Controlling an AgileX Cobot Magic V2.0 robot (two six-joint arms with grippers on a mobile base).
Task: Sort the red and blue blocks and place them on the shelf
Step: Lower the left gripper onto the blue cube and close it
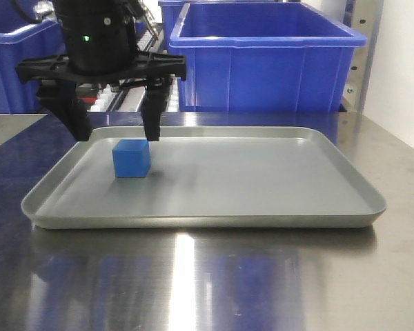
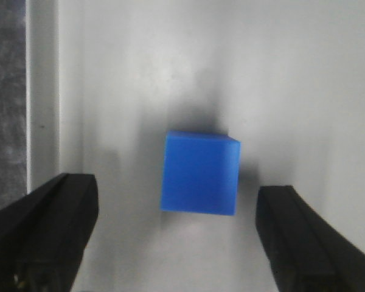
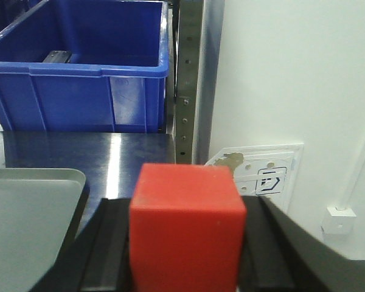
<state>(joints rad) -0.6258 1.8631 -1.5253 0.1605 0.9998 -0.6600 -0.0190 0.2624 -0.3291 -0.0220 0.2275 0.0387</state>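
Left claw (image 1: 117,134) spread wide above the blue block (image 1: 131,158) in the grey tray (image 1: 207,221), right claw (image 3: 187,249) clamped on the red block (image 3: 187,213) facing the shelf upright (image 3: 188,79): risks shoving the off-centre blue block sideways on closing.

Storeroom or workshop: blue bins (image 1: 262,76), steel rack (image 3: 184,91).

Matte red block (image 3: 185,226), matte blue block (image 1: 131,158), satin metal tray (image 1: 262,181), glossy steel worktable (image 1: 193,283), smooth plastic bin (image 1: 262,76).
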